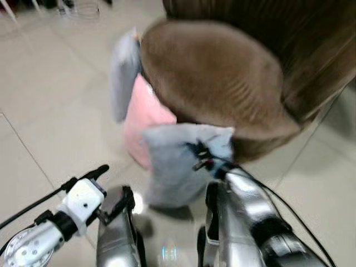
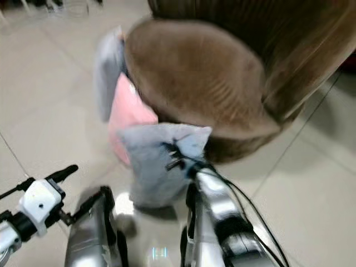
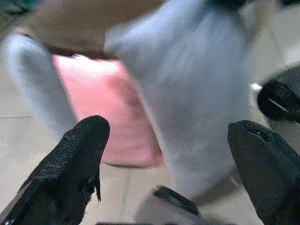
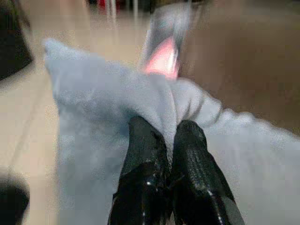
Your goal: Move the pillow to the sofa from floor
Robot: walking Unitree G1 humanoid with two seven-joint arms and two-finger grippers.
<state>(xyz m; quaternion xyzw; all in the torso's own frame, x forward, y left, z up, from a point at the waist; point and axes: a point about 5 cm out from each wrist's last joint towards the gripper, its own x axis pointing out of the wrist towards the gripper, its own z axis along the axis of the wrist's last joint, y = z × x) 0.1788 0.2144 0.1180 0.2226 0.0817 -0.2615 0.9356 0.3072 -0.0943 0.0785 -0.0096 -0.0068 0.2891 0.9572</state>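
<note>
A light grey pillow (image 1: 175, 164) hangs above the floor in front of the brown sofa (image 1: 217, 78), pinched at its top edge by my right gripper (image 1: 199, 156), which is shut on the fabric (image 4: 164, 101). In the right wrist view the two black fingers (image 4: 145, 164) squeeze a fold of the grey cloth. My left gripper (image 3: 173, 159) is open, low at the left, its fingers (image 3: 70, 164) pointing at the grey pillow without touching it. A pink pillow (image 1: 143, 119) and another grey pillow (image 1: 123, 72) lean against the sofa's side on the floor.
The round brown sofa seat fills the upper right, with its backrest (image 1: 311, 50) behind. Pale tiled floor (image 1: 50, 100) spreads to the left and front. Thin chair or rack legs (image 1: 78, 8) stand far back at the left.
</note>
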